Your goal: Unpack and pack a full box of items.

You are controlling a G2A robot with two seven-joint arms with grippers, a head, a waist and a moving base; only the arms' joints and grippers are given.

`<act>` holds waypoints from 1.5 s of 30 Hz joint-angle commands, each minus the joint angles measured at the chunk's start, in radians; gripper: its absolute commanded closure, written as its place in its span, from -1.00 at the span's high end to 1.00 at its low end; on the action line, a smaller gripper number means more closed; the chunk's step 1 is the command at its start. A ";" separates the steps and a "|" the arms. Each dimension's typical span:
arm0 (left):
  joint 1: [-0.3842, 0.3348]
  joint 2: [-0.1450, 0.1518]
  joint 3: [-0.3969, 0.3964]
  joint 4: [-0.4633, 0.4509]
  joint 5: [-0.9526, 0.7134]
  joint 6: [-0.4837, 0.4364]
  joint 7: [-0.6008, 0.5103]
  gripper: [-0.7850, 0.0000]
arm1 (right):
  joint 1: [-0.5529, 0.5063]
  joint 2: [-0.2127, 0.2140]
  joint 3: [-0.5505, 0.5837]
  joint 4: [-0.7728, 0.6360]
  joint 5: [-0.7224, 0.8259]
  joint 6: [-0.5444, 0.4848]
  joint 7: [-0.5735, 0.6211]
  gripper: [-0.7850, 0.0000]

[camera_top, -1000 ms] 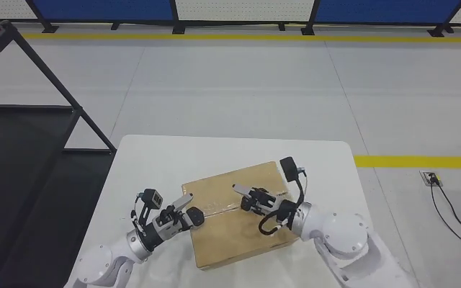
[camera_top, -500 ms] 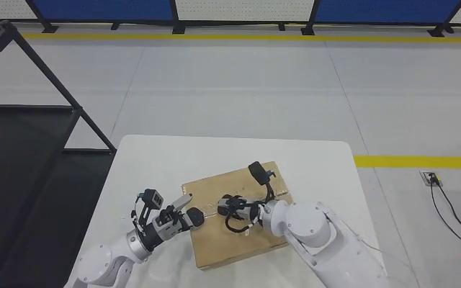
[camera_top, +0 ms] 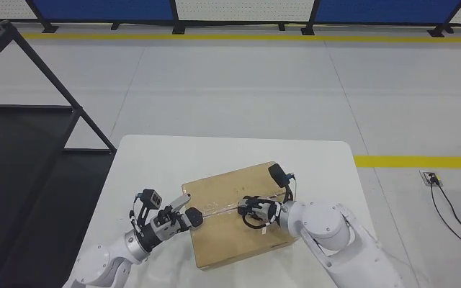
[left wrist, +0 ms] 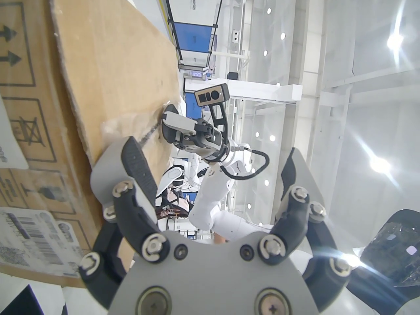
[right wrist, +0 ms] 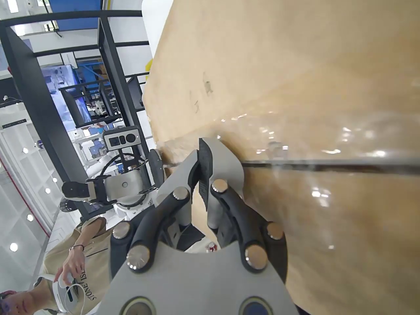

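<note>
The taped seam (right wrist: 328,164) of the box (camera_top: 230,241) should be followed squarely by the right gripper (right wrist: 201,156) (tips pressed together) — the left gripper (left wrist: 213,155) is seen spread at the edge.

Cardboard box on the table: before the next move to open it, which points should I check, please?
1. Cardboard box lies flat on the table: ok.
2. Right hand shut, tips at the taped seam: ok.
3. Left hand open at the box's end: ok.
4. Left hand pressing the box firmly: cannot tell.
5. Tape cut through: cannot tell.
6. Flaps open: not ok, closed.
</note>
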State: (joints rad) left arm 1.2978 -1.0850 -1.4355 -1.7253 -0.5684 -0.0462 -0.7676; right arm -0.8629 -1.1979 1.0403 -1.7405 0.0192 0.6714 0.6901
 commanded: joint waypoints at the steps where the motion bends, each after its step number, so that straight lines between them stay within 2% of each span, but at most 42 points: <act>1: 0.003 0.001 -0.004 -0.003 0.000 -0.002 -0.002 1.00 | -0.015 0.006 0.031 0.001 0.002 0.003 0.001 -1.00; 15: 0.024 0.002 -0.022 -0.018 -0.004 -0.008 0.001 1.00 | -0.096 0.042 0.240 0.018 0.059 -0.024 0.029 -1.00; 24: 0.031 0.004 -0.041 -0.020 -0.012 -0.010 0.004 1.00 | -0.151 0.060 0.327 0.019 0.087 -0.047 0.041 -1.00; 29: 0.038 0.005 -0.069 -0.028 -0.024 -0.028 0.013 1.00 | -0.191 0.065 0.373 -0.030 0.119 -0.092 0.013 -1.00; 36: 0.064 0.009 -0.170 -0.026 -0.088 -0.075 0.059 1.00 | -0.203 0.060 0.310 -0.107 0.135 -0.132 -0.003 -1.00; 45: 0.115 0.011 -0.259 -0.017 -0.139 -0.107 0.072 1.00 | -0.115 0.044 0.169 0.009 0.130 -0.107 0.005 -1.00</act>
State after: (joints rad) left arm 1.4072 -1.0740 -1.6883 -1.7421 -0.7049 -0.1517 -0.6945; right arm -0.9881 -1.1509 1.2252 -1.7475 0.1451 0.5644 0.7016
